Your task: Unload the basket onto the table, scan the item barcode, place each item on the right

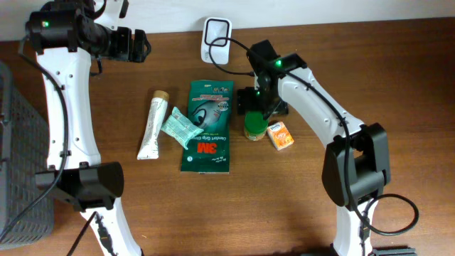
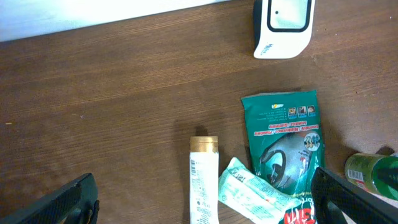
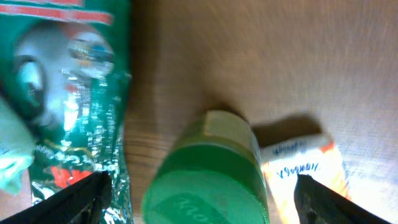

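Hovering released, the right gripper (image 3: 202, 193) holds nothing: the scan looks not yet begun.
Its fingers stand wide either side of the green-capped bottle (image 1: 255, 128) directly beneath; the orange box (image 3: 301, 165) lies just beside; the white scanner (image 1: 216, 37) sits well beyond, so pickup, carry and scan remain.

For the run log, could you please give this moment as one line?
right gripper open above jar | left gripper open, empty | jar on table beside box, not lifted
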Robot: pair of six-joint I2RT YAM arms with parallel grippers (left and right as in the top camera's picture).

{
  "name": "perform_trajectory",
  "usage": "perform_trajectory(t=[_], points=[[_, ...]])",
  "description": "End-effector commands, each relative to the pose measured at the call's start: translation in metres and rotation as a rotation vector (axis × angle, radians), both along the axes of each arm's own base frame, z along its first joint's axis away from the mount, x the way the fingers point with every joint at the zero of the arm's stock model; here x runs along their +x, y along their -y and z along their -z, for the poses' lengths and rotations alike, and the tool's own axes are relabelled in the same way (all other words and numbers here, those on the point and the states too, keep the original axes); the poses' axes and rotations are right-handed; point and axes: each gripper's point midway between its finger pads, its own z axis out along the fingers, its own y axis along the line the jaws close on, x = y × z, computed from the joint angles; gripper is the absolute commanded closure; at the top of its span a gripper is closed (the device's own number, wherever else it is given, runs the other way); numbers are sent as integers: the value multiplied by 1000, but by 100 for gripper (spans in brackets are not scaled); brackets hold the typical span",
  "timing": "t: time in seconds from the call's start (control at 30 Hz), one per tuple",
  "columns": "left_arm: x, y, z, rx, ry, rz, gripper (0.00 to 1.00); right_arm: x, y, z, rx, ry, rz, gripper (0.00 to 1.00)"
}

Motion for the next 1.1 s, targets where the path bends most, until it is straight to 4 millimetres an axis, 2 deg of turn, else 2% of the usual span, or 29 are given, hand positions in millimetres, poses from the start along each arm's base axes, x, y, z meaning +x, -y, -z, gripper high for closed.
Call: perform_trajectory(t=[0.0,0.03,0.1,0.2,0.27,0.3,0.37,0.57,0.67,0.8,0.87,0.9,0.93,1.0,1.07], points=[[-2,1,-13,-3,33,11,1,11,-8,-39,-21,145,-395,2],[-2,1,-13,-3,33,12,1,6,-6,-38,-37,135,-468,2],[-2,1,-13,-3,33,12,1,-2,-3,-33,-42,100,-483,2],[-2,1,-13,-3,33,12,1,-6,1,-21,-7,-9,-54,1],[-2,1,-13,-3,33,12,1,-13,3,-5,15,-100,264,0],[-2,1,-13,-3,33,11,1,-15,4,1,19,-117,325,0],[-2,2,-13,-3,33,14,1,-20,7,7,17,-155,430,7],[-2,1,-13,-3,33,13,1,-23,1,7,59,-237,840,7],[-2,1,-13,-3,33,13,1,-29,-5,7,56,-252,839,14],[-2,1,-13,-3,33,13,1,-34,-6,12,31,-250,840,16],[-2,1,-13,-3,33,13,1,-39,-4,20,15,-265,840,25],[-2,1,-13,-3,33,13,1,-43,-2,24,2,-271,819,33],[-2,1,-13,-3,33,13,1,-42,0,26,-15,-249,753,44],[-2,1,-13,-3,33,13,1,-37,-1,26,-14,-207,590,49],[-2,1,-13,-3,33,13,1,-29,1,24,-13,-153,403,49]])
